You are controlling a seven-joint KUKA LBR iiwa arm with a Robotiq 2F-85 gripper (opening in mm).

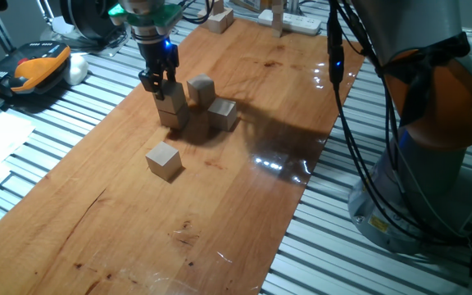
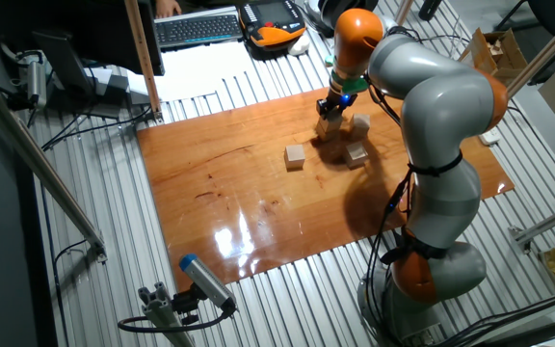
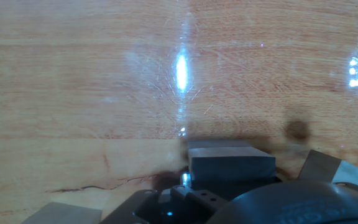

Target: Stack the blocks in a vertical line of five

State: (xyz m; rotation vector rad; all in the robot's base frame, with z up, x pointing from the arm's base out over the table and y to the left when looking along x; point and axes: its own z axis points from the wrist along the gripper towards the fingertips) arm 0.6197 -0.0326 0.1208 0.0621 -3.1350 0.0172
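Hand view unclear; pincer (image 1: 159, 84) clamped on top block (image 1: 170, 95) of two-high stack (image 1: 173, 109).

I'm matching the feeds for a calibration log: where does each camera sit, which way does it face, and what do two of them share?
One fixed view: raised above the table's end, looking down along the wooden board; shows the gripper on stacked blocks and the arm's base at right.
The other fixed view: high, looking down at the board; shows the whole arm.
Hand view: on the hand, looking down at the board; shows gripper parts.
Both fixed views share the lone block.
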